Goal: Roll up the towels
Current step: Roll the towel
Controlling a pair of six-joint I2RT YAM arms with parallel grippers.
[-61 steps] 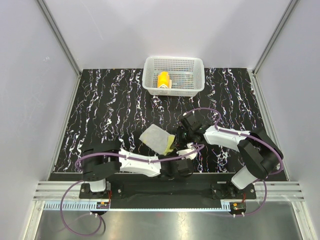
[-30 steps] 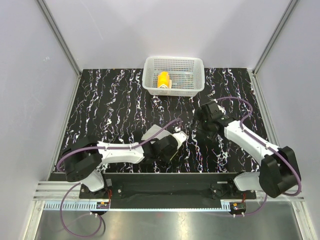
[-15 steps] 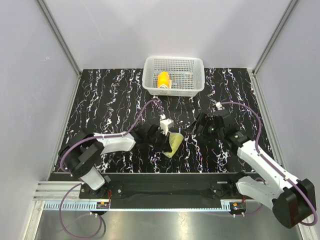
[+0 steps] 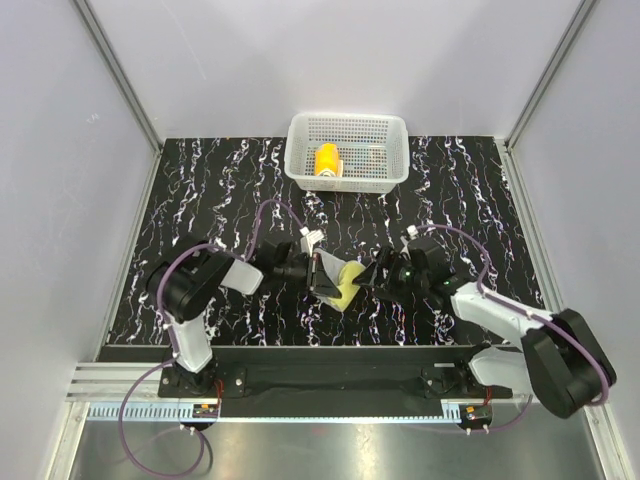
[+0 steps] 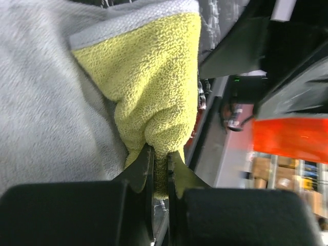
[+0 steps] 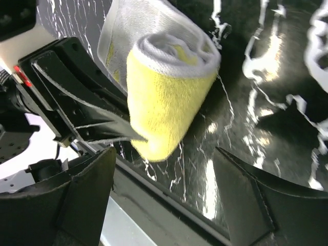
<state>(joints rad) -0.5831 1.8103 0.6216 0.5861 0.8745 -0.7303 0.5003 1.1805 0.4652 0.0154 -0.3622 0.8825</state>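
Note:
The light grey towel with yellow-green blotches (image 4: 345,285) lies rolled up at the middle of the table, its yellow end (image 6: 169,97) toward the near edge. My left gripper (image 5: 160,154) is shut on a yellow fold of the grey towel (image 5: 148,77), and in the top view that left gripper (image 4: 318,272) sits at the roll's left side. My right gripper (image 6: 164,154) is open, with its fingers on either side of the roll's end and not touching it. From above, the right gripper (image 4: 378,278) faces the roll from the right. The orange towel (image 4: 327,160) lies rolled in the basket.
The white perforated basket (image 4: 345,181) stands at the back centre of the black marbled table (image 4: 210,200). Both arms reach in low toward the middle. Grey walls close off the left, right and back, and a metal rail runs along the near edge.
The left gripper has stayed roughly in place, still holding the towel. The right gripper has come down and to the left, right up to the roll, and its jaws have narrowed a little.

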